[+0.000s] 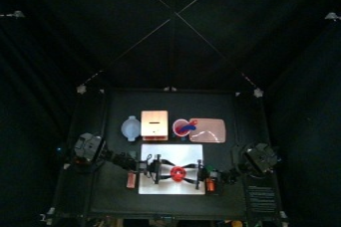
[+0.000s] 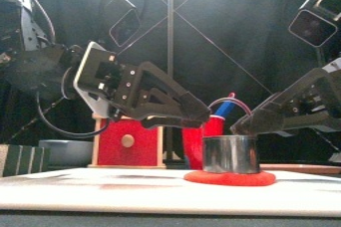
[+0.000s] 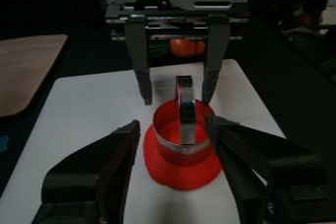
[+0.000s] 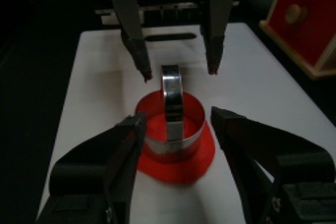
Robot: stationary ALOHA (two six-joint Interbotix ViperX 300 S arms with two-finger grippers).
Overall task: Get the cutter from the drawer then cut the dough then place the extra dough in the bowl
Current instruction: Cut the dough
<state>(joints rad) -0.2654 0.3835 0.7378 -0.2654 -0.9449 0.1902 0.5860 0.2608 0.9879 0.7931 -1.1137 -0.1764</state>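
Out of the drawer (image 2: pixel 127 141), the cutter (image 2: pixel 229 152) stands on the red dough (image 2: pixel 229 179), left gripper (image 3: pixel 178 128) and right gripper (image 4: pixel 178 120) flanking it, jaws spread; the excess has yet to go to the bowl (image 1: pixel 130 127).

The booth is dim, its curtains near black. Overhead light brightens the white cutting board (image 2: pixel 94 184) at the table's front edge, and the cutter (image 2: pixel 229 153) glints.

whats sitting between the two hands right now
The metal cutter, standing on the red dough disc, sits between the left hand and right hand; the front view shows it.
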